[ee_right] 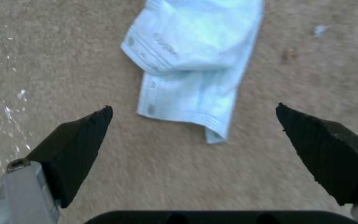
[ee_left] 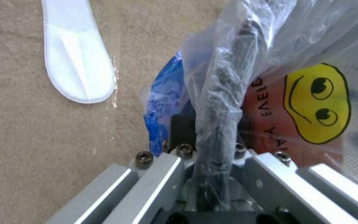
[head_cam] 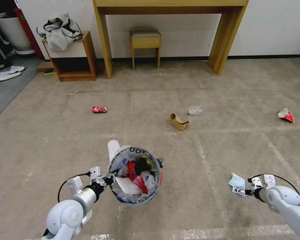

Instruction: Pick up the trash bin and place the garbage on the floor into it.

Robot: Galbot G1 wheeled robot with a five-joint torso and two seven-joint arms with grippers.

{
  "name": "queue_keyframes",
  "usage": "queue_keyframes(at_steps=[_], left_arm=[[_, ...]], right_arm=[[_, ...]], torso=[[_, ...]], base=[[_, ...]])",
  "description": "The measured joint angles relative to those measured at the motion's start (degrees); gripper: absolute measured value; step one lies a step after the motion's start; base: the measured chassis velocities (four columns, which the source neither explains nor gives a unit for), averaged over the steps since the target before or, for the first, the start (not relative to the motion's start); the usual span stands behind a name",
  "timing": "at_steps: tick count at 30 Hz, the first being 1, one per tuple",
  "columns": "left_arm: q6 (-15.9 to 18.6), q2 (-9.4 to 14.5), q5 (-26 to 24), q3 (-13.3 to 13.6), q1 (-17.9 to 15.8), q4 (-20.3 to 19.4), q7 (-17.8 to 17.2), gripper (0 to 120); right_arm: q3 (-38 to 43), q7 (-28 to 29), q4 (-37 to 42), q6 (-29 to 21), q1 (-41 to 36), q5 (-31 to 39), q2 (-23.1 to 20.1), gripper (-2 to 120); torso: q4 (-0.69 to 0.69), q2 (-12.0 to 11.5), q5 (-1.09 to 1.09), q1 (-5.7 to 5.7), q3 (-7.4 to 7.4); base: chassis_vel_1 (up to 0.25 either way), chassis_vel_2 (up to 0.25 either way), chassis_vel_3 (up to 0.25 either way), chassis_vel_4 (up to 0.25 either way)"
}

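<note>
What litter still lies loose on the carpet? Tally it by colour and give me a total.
Red: 2, the soda can and the foil wrapper
Brown: 1, the cardboard scrap
Clear: 1, the plastic wad
Blue: 1, the face mask
White: 1, the slipper
Total: 6

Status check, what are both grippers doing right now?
Left gripper shut on trash bin rim. Right gripper open over blue face mask on the floor. Nothing in the way.
</note>
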Motion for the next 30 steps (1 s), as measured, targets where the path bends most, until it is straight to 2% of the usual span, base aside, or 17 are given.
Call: queue_keyframes(at_steps=[9,13,20,22,24,25,26,28,30], left_arm=[[-0.1,0.3,0.0,0.0,-0.5,0.6,0.2,0],[-0.2,0.7,-0.1,-0.2,-0.5,0.8,0.5,0],[-0.4,0.4,-0.1,-0.1,-0.7,1.3,0.7,0],[-0.5,0.3,-0.1,0.0,-0.9,1.4,0.7,0],[-0.5,0.2,-0.1,0.0,-1.0,1.5,0.8,0],[-0.5,0.2,0.0,0.1,-1.0,1.6,0.8,0],[-0.5,0.2,0.0,0.1,-1.0,1.6,0.8,0],[-0.6,0.1,0.1,0.2,-1.1,1.9,0.9,0],[-0.6,0.0,0.2,0.2,-1.1,2.0,1.0,0]], right_arm=[[-2.8,-0.2,-5.3,1.3,3.7,-2.3,3.8,100],[-3.1,-0.8,-8.0,2.7,5.5,-3.9,5.4,100],[-3.8,-1.7,-9.2,2.7,7.4,-3.5,5.4,100],[-4.0,-1.6,-9.3,2.8,7.9,-3.2,5.3,100],[-4.0,-1.7,-9.3,2.8,8.3,-2.9,5.2,100],[-4.1,-1.7,-9.1,2.8,8.8,-2.4,4.9,100],[-4.1,-1.7,-9.1,2.8,8.8,-2.4,4.9,100],[-4.4,-1.9,-8.7,2.8,9.0,-2.0,4.3,100],[-4.4,-2.0,-8.8,2.8,9.0,-2.2,4.2,100]], torso=[[0.0,0.0,0.0,0.0,0.0],[-0.05,0.0,-0.1,0.0,-0.02],[-0.02,0.0,0.0,0.0,0.0],[0.06,0.0,0.12,0.01,0.01],[0.08,0.0,0.12,0.0,0.02],[0.07,0.0,0.03,0.0,0.01],[0.07,0.0,0.03,0.0,0.01],[0.0,0.0,0.04,0.0,0.01],[-0.01,0.0,0.02,0.0,0.01]], base=[[0.0,0.0,0.0,0.0],[0.0,0.0,0.0,0.0],[0.0,0.0,0.0,0.0],[0.0,0.0,0.0,0.0],[0.0,0.0,0.0,0.0],[0.0,0.0,0.0,0.0],[0.0,0.0,0.0,0.0],[0.0,0.0,0.0,0.0],[0.0,0.0,0.0,0.0]])
